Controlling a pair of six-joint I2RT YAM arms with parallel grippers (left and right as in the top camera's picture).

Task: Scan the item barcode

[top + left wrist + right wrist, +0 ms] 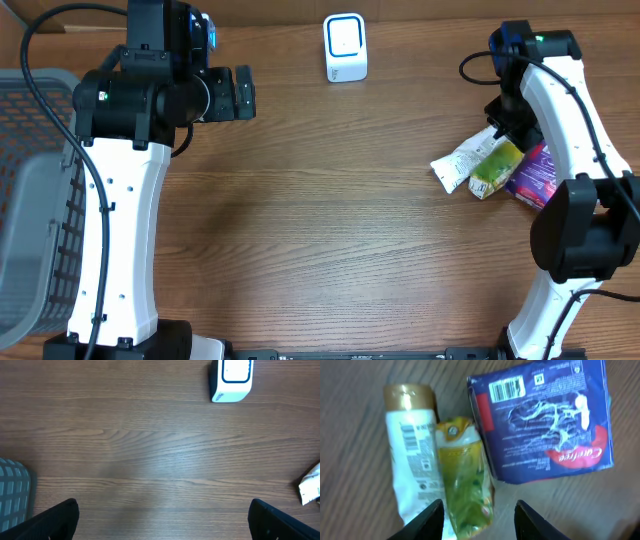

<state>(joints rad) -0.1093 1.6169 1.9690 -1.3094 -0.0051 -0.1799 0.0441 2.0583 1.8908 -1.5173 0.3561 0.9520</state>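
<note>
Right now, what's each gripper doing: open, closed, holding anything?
Left gripper: open, empty.
Right gripper: open over the green pouch, nothing held.

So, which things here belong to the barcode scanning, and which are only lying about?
For the job: white scanner, white tube, yellow-green pouch, blue Carefree pack.
Lying about: grey basket, probably.
</note>
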